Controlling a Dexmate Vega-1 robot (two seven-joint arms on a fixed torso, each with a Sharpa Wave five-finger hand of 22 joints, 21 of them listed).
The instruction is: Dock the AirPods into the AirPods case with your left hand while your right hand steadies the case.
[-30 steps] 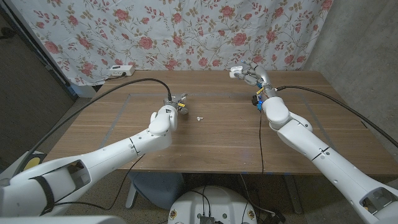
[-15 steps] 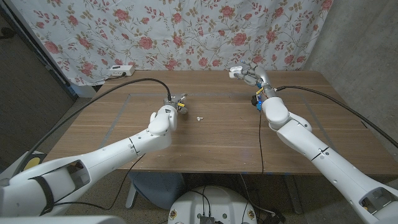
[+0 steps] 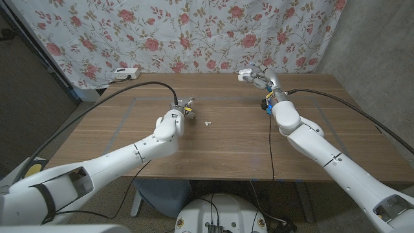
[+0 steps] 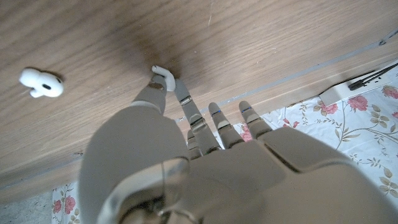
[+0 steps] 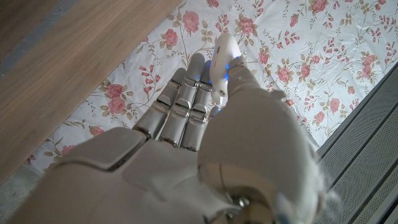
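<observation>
My left hand is low over the middle of the table, fingers pointing mostly forward. Its thumb and a finger are closing on a small white AirPod at the wood. A second white AirPod lies loose on the table just right of that hand. My right hand is raised over the far right part of the table. It grips the white AirPods case between thumb and fingers, well apart from the left hand. Whether the case lid is open cannot be told.
The wooden table has faint tape lines. A white power strip lies at the far left edge before the flowered curtain. Black cables run along both arms.
</observation>
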